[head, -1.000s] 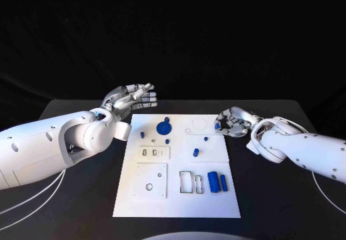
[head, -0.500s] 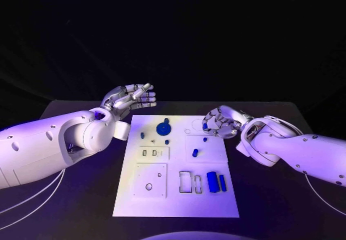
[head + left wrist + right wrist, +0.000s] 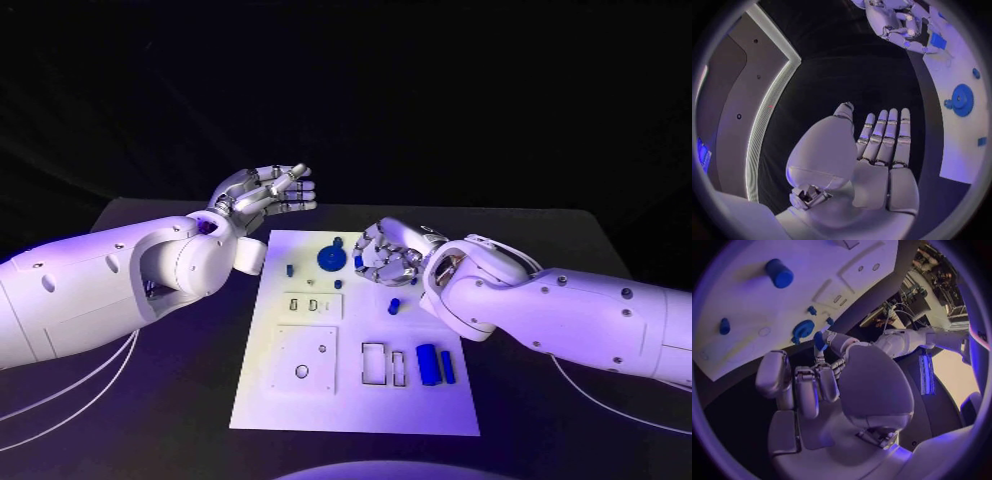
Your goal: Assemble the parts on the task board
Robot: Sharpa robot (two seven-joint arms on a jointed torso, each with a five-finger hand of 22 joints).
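The task board (image 3: 320, 400), a flat white rectangular plate, lies in the middle of the black table (image 3: 577, 400) with its long axis running away from the robot. Shallow rectangular recesses and small holes are cut into its near half. A round blue gear (image 3: 330, 257) with a toothed rim sits flat near the far edge, also seen in the left wrist view (image 3: 962, 99). Near the near right corner lie a thick blue cylinder (image 3: 427, 362) and, just beside it, a thinner blue bar (image 3: 447, 366), both pointing along the board's long axis. A small blue peg (image 3: 395, 306) stands near the middle.

The right hand (image 3: 387, 256), silver and jointed, hangs over the far part of the board beside the gear, fingers curled in; its wrist view shows a small blue part (image 3: 819, 340) pinched at the fingertips (image 3: 824, 334).

The left hand (image 3: 264, 195) is raised beyond the board's far left corner, fingers straight, side by side, holding nothing (image 3: 879, 145).
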